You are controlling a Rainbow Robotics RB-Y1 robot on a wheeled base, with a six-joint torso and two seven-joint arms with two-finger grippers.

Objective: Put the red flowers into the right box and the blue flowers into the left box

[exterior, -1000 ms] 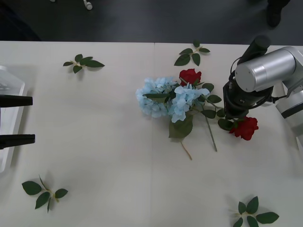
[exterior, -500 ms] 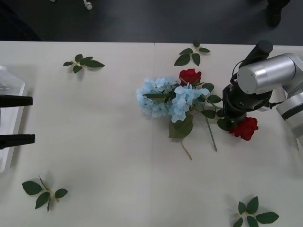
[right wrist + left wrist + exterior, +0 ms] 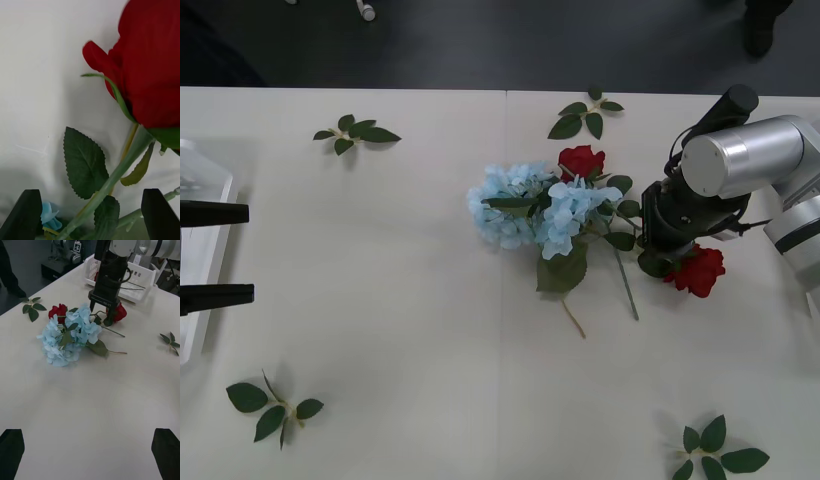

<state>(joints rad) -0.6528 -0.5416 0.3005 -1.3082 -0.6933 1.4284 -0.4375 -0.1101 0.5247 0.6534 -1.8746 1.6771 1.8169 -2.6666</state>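
On the right side of the pale table (image 3: 380, 330), I am holding my right hand (image 3: 100, 315) low over the stem of a deep-red artificial rose (image 3: 698, 270), which is lying just beside the heap of flowers. My two black fingers (image 3: 25, 213) are standing spread, one on each side of the thin green stem (image 3: 112, 180), and neither is touching it. The rose's head is lying just past my fingertips, on the side away from the heap, and a broad serrated green leaf (image 3: 84, 163) on the stem is lying between the fingers.

Beside my hand, toward the table's middle, the fluffy pale sky-blue hydrangea clusters (image 3: 530, 205) are lying bunched together with their broad leaves. A second red rose (image 3: 581, 160) is lying at the far edge of that bunch, touching the blue petals.

Behind my right arm, the white plastic slotted tray (image 3: 138, 275) that is the right box is sitting at the table's edge, with something red inside; I cannot tell what. Over the table's left edge, my left hand (image 3: 90, 450) is hovering with its black fingers wide apart and nothing between them, next to the white rounded rim of the left box (image 3: 202, 200). Loose green leaf sprigs (image 3: 355, 132) are lying scattered near the table's corners.
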